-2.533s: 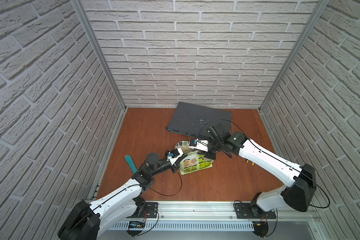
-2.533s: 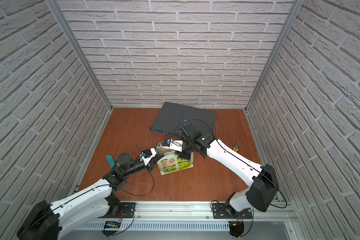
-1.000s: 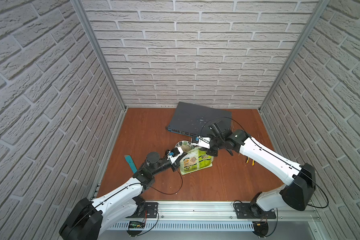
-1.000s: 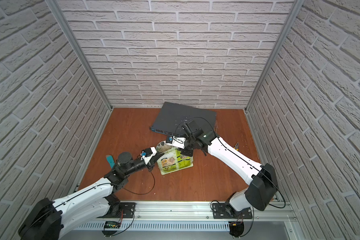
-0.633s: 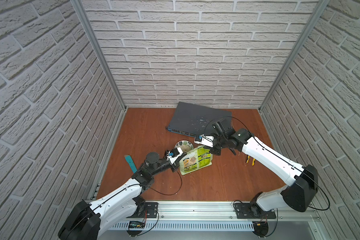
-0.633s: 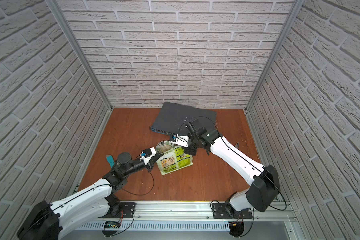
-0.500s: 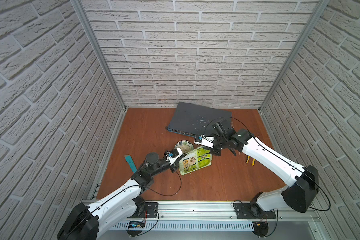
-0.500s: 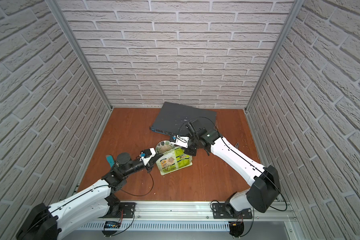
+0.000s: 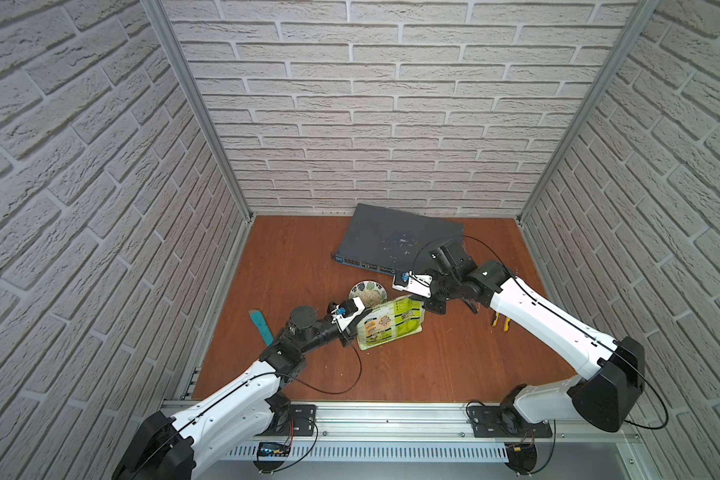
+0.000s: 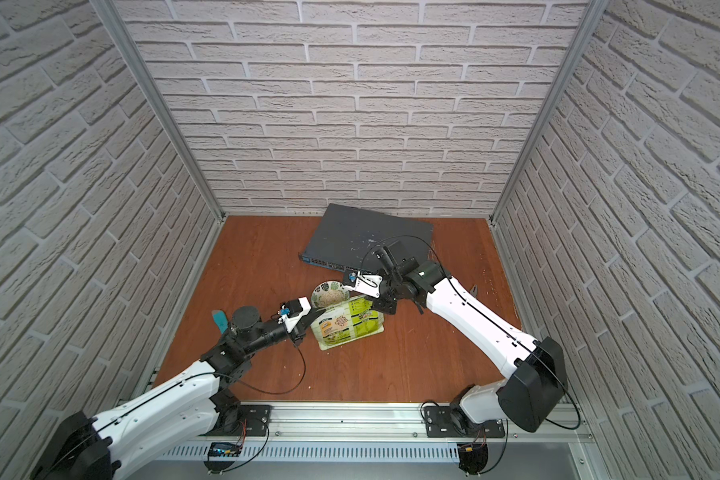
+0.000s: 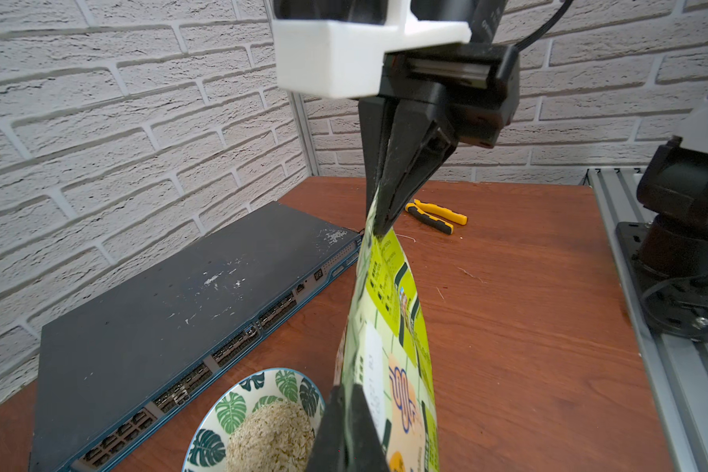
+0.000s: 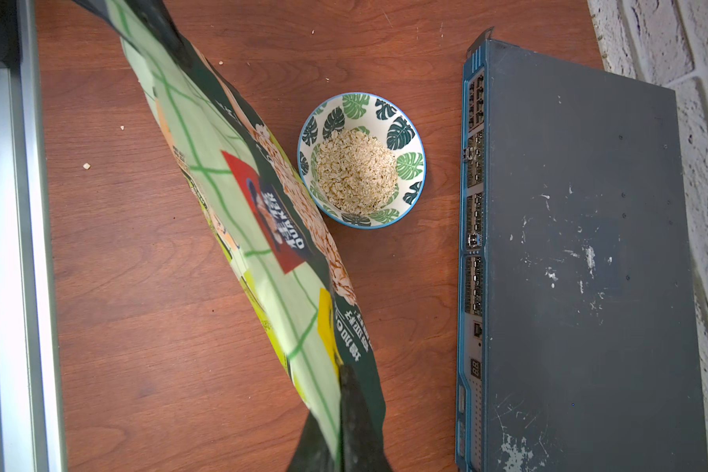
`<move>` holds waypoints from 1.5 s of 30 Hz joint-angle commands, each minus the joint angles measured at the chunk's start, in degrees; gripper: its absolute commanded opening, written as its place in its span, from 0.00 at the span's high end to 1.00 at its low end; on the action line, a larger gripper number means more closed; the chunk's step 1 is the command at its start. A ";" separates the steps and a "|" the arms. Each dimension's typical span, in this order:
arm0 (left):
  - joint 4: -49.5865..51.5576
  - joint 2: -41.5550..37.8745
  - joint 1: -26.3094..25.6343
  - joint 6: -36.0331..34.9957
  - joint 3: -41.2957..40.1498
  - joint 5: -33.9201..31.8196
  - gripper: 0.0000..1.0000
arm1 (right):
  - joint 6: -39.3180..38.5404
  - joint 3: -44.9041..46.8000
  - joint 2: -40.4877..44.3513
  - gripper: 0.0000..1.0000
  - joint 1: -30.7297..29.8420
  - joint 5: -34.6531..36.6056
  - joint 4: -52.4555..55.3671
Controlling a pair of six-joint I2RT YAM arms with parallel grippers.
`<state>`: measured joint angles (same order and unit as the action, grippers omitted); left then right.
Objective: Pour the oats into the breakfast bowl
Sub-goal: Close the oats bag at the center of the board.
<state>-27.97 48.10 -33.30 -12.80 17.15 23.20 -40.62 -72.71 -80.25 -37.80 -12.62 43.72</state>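
Glossy light-green plastic, slack and creased: the pouch point(image 12: 238, 196) hangs stretched between my two hands just beside the breakfast bowl point(image 12: 401, 135), on the side away from the flat, dark grey metal switch point(image 12: 581, 245). My left hand point(image 11: 354, 412) is pressed together on one corner. My right hand point(image 11: 383, 222) pinches the opposite end, so the long axis runs past the bowl's rim. Pale, flaky oats point(image 12: 356, 171) lie heaped in the round, leaf-patterned bowl on the reddish wood-grain worktop point(image 12: 140, 327).
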 commanded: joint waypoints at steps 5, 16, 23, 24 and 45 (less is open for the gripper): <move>-0.33 -0.86 0.52 -0.70 0.78 -1.37 1.00 | 0.57 0.37 3.30 0.96 2.56 6.78 1.99; 0.33 -0.47 0.65 -0.65 1.22 -1.14 1.00 | 0.18 1.12 5.20 0.96 3.21 9.49 2.86; 0.07 3.89 0.48 -0.47 5.06 1.74 1.00 | 1.74 1.47 7.40 0.97 4.49 12.11 1.89; -0.45 4.62 0.42 -0.47 5.54 2.14 1.00 | 1.77 1.55 7.71 0.96 4.80 12.40 2.03; -11.47 25.97 -0.96 -0.04 16.68 10.58 1.00 | -0.64 3.03 15.31 0.45 6.00 3.77 7.38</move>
<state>-34.37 73.89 -34.24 -13.02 32.60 32.62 -40.77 -68.12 -65.06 -30.87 -2.48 51.20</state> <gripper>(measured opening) 0.055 0.511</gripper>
